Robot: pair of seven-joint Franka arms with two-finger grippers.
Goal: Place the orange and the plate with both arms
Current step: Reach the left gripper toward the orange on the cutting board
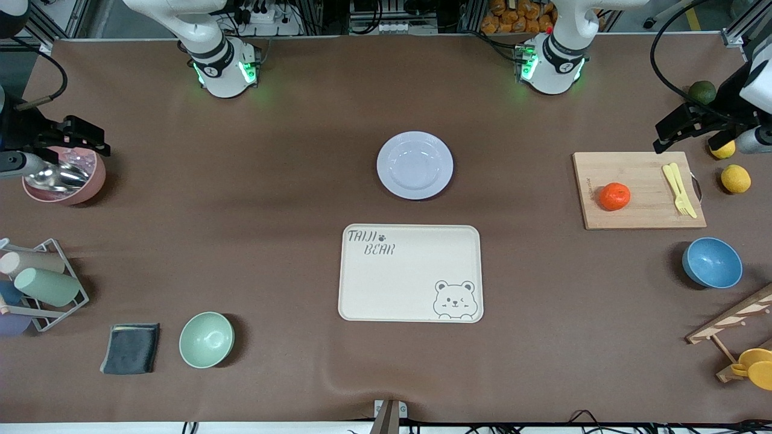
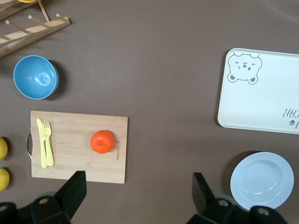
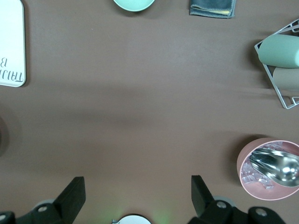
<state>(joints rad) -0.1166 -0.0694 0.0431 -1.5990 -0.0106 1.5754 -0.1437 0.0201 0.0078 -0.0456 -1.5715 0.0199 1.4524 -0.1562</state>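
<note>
The orange (image 1: 614,196) sits on a wooden cutting board (image 1: 639,190) toward the left arm's end of the table. It also shows in the left wrist view (image 2: 103,142). The pale lavender-white plate (image 1: 415,165) lies mid-table, farther from the front camera than the cream bear-print tray (image 1: 410,273). The plate also shows in the left wrist view (image 2: 262,180). My left gripper (image 1: 684,128) hangs high over the table beside the board, open and empty (image 2: 138,191). My right gripper (image 1: 72,137) hangs high over the right arm's end, by a pink bowl, open and empty (image 3: 138,193).
Yellow cutlery (image 1: 678,190) lies on the board. Lemons (image 1: 736,178), a dark green fruit (image 1: 702,91), a blue bowl (image 1: 711,263) and a wooden rack (image 1: 733,319) are near it. The pink bowl (image 1: 63,178), a cup rack (image 1: 42,286), a grey cloth (image 1: 131,348) and a green bowl (image 1: 206,339) are at the right arm's end.
</note>
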